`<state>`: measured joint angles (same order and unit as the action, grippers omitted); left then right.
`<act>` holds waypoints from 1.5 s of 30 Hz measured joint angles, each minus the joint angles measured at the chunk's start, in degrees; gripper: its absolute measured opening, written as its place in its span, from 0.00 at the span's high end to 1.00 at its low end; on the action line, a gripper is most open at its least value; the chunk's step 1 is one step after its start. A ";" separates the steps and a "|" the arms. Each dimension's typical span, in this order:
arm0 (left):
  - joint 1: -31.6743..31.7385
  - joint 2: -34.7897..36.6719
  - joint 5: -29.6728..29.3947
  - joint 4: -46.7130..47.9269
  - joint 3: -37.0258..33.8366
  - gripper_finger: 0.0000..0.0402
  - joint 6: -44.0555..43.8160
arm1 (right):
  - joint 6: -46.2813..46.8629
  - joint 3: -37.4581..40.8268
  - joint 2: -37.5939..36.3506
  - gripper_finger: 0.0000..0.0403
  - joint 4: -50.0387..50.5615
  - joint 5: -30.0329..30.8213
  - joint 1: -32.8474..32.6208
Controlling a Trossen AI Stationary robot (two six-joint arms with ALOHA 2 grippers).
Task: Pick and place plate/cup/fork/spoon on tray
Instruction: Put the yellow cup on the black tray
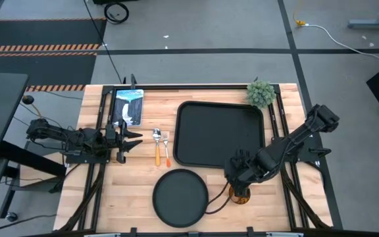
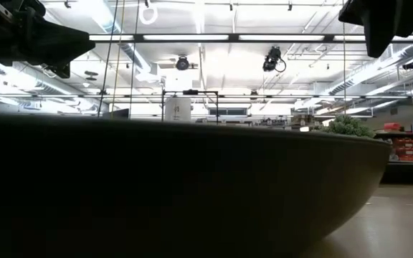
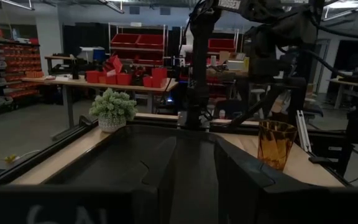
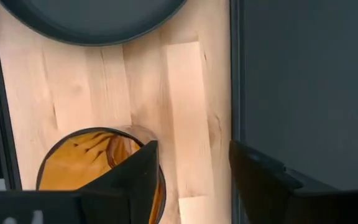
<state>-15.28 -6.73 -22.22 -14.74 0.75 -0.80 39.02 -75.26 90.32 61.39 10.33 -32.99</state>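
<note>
The right gripper (image 4: 191,171) is seen poised over the cup (image 1: 241,195), its fingers spread wide: one finger (image 4: 138,171) sits over the cup's rim, the other hangs over bare wood, so nothing is held. The cup stands upright on the table (image 1: 288,217), just off the tray (image 1: 220,133) and beside the plate (image 1: 180,197). It looks light, stiff and smooth-walled, so a slip is likely if it is pinched too gently, and a crack if squeezed hard. A grip across the rim wall seems best. The fork (image 1: 166,151) and spoon (image 1: 156,146) lie together left of the tray. The left gripper (image 1: 129,139) is parked near them with its fingers apart.
</note>
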 joint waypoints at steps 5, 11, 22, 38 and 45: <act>-0.01 -0.01 -0.02 0.00 0.00 0.71 0.00 | -0.46 -1.33 2.86 0.46 0.98 -4.60 0.01; 0.01 0.00 -0.02 0.00 0.00 0.71 0.00 | 0.42 -1.33 5.46 0.48 1.45 -8.04 -0.62; 0.00 -0.01 -0.02 0.00 0.00 0.71 0.00 | -0.19 -1.31 10.86 0.54 4.27 -7.09 -1.97; 0.01 -0.01 -0.02 0.00 0.00 0.71 0.00 | 1.93 -1.29 8.24 0.91 5.66 -8.98 0.54; 0.01 0.00 -0.02 0.00 0.01 0.71 0.00 | 1.74 -1.33 8.18 0.96 8.17 -10.73 2.04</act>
<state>-15.27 -6.73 -22.24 -14.74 0.76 -0.80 40.76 -76.60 98.50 69.56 -0.40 -30.96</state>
